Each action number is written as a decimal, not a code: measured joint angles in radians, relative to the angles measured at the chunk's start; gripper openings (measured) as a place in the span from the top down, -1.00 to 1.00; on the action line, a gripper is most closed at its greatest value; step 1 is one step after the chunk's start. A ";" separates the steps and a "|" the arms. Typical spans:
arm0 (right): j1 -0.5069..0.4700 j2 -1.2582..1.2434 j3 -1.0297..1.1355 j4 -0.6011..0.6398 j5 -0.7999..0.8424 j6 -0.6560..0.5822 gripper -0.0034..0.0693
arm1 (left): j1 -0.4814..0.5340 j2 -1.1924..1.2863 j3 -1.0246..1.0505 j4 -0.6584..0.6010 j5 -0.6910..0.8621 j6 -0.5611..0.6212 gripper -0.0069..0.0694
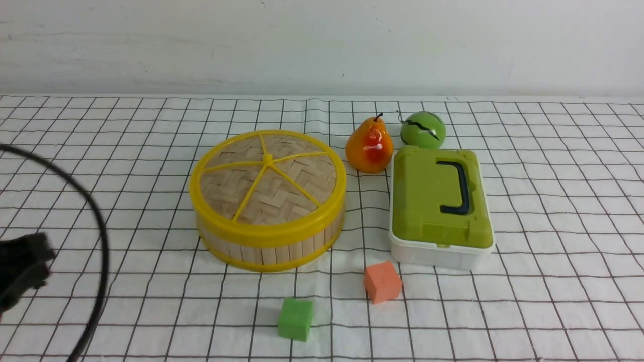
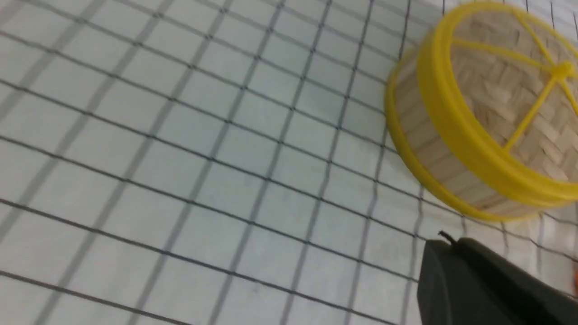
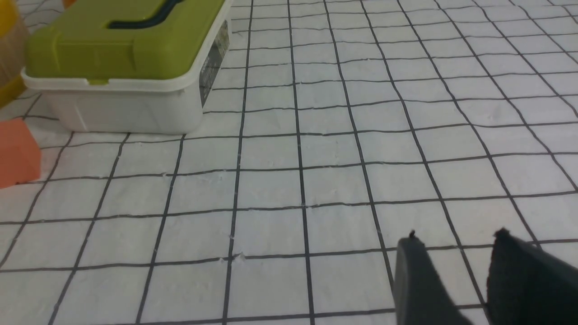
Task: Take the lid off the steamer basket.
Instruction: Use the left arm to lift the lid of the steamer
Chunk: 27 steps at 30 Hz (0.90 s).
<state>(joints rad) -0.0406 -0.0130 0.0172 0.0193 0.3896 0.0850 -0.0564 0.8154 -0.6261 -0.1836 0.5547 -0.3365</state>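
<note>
The lid (image 1: pixel 266 176) sits on the steamer basket (image 1: pixel 271 249), in the middle of the surface (image 1: pixel 553 201). The left claw (image 1: pixel 24 269) is well apart from it; it is shut. The right claw (image 3: pixel 456 243) is slightly parted. It would be best to take the lid by its edge and lift straight up.

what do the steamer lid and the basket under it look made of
The lid: woven bamboo-like strips in herringbone pattern, matte, with a smooth yellow rim and spokes, likely plastic. The steamer basket: upright pale slats, wood-like and matte, between yellow rims, probably plastic.
</note>
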 joint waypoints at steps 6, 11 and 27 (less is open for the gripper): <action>0.000 0.000 0.000 0.000 0.000 0.000 0.25 | -0.119 0.348 -0.260 -0.552 0.140 0.601 0.85; 0.000 0.000 0.000 0.000 0.000 0.000 0.25 | -0.215 0.623 -0.557 -0.460 0.259 0.641 0.85; 0.000 0.000 0.000 0.000 0.000 0.000 0.25 | -0.292 1.172 -1.212 0.184 0.327 0.298 0.59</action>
<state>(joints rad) -0.0406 -0.0130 0.0172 0.0193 0.3896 0.0850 -0.3481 1.9875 -1.8381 0.0000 0.8820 -0.0382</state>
